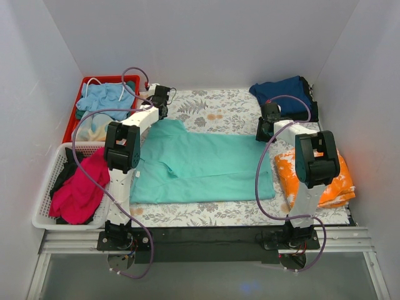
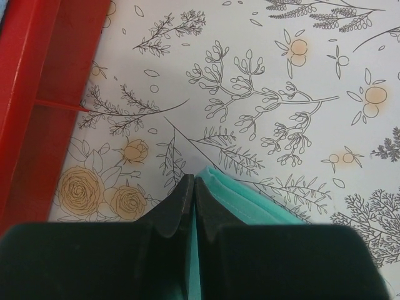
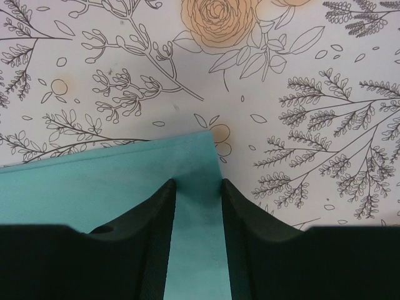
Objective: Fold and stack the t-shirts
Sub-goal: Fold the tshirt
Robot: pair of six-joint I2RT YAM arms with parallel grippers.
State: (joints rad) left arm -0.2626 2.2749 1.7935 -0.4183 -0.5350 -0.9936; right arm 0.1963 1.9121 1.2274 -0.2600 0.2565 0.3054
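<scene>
My left gripper (image 2: 192, 187) is closed tight, its two fingers (image 2: 176, 209) pressed together with a thin edge of the teal t-shirt (image 2: 250, 203) pinched between them, at the shirt's far left corner just beside the red crate (image 2: 25, 94); my right gripper (image 3: 197, 184) stands partly open, the fingers (image 3: 156, 212) apart on either side of a strip of the same teal cloth at its far right corner, and I cannot tell whether they press on it; from above, the teal t-shirt (image 1: 200, 165) lies spread flat across the middle of the floral worktop (image 1: 219, 109), long side running left to right, with my left gripper (image 1: 162, 99) at its far left end and my right gripper (image 1: 267, 130) at its far right end; a navy t-shirt (image 1: 284, 90) sits bunched in the far right corner, just behind my right gripper; an orange-and-white mottled t-shirt (image 1: 325, 184) lies on the right side of the worktop, partly hidden by my right arm; a magenta t-shirt (image 1: 78, 187) hangs over the rim of a white basket (image 1: 47, 187) at the near left; the red crate (image 1: 78, 100) at the far left holds a crumpled light blue cloth (image 1: 109, 97)
</scene>
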